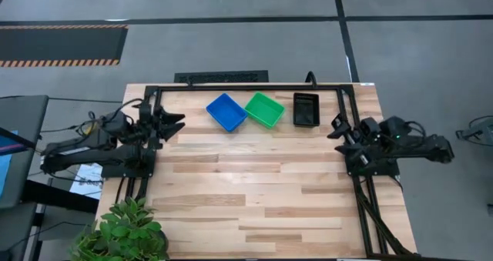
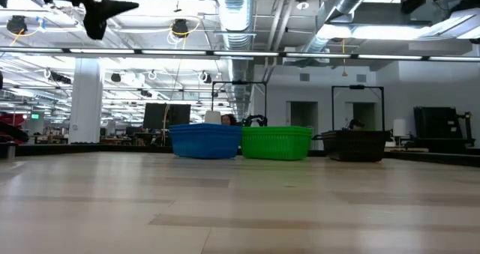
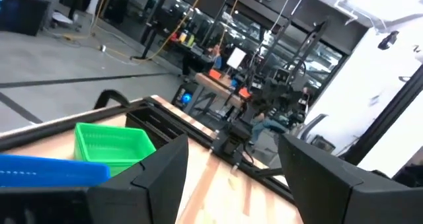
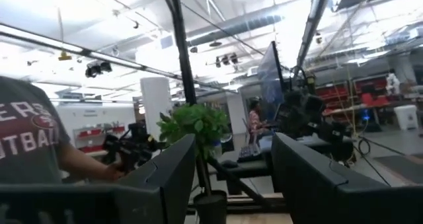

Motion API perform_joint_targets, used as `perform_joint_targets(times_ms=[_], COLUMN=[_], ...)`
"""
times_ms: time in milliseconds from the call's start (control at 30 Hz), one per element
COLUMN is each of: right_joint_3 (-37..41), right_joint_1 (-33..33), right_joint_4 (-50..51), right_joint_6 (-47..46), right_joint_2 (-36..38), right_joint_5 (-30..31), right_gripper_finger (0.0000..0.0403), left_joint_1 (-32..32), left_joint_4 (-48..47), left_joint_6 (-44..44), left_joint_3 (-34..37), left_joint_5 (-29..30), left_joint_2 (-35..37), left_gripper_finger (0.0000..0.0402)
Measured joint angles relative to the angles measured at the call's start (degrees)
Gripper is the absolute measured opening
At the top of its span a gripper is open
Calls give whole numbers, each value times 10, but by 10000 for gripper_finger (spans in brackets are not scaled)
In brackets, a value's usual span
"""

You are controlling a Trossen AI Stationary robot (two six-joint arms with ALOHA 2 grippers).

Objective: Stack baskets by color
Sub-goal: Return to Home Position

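Baskets: we are seeing three groups sitting in a row along the far edge of the worktop [image 1: 254,192]. The blue baskets [image 1: 226,112] are at the left, the green baskets [image 1: 264,109] in the middle and the black baskets [image 1: 306,109] at the right.
Spacing: blue and green are both lying turned at an angle, corner to corner, and we cannot tell whether they are touching. Black is lying square to the edge, a little apart from green.
Count: each colour is showing as one pile, and we cannot tell how many are nested in it.
Left jaws: the left arm [image 1: 92,145] is moving over the left edge of the worktop. Its jaws are standing parted, gripping nothing and pointing inward, raised well above the wood.
Right jaws: the right arm [image 1: 400,142] is moving over the right edge, and its jaws are also gaping and empty.
Baskets against jaws: no basket is lying between either pair. The blue pile is nearest the left jaws and the black pile nearest the right, each clearly apart from them.
Elsewhere: a potted plant [image 1: 123,230] is standing at the near left corner. A person [image 4: 26,138] in a grey shirt is showing in the right wrist view.
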State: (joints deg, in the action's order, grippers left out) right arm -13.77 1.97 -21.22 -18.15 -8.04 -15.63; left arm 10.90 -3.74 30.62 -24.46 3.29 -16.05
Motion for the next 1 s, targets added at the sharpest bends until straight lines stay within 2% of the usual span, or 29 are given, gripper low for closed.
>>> perform_joint_targets(times_ms=[100, 267, 400, 800, 1000], right_joint_3=[29, 48, 48, 48, 48], right_joint_1=[-14, -30, -40, -57, -57], right_joint_4=[-20, -21, -17, 66, 87], right_joint_6=[0, -17, -22, 6, 7], right_joint_2=[3, 2, 2, 2, 2], right_joint_5=[24, 25, 27, 57, 57], right_gripper_finger=[219, 221, 221, 219, 219], left_joint_1=[0, 0, 0, 0, 0], left_joint_4=[40, 94, 102, 128, 186], left_joint_6=[7, 17, 17, 4, 12], left_joint_3=[30, 69, 82, 132, 167], left_joint_5=[-13, -15, -15, -30, -27], left_joint_2=[0, 0, 0, 0, 0], left_gripper_finger=[225, 225, 225, 225, 225])
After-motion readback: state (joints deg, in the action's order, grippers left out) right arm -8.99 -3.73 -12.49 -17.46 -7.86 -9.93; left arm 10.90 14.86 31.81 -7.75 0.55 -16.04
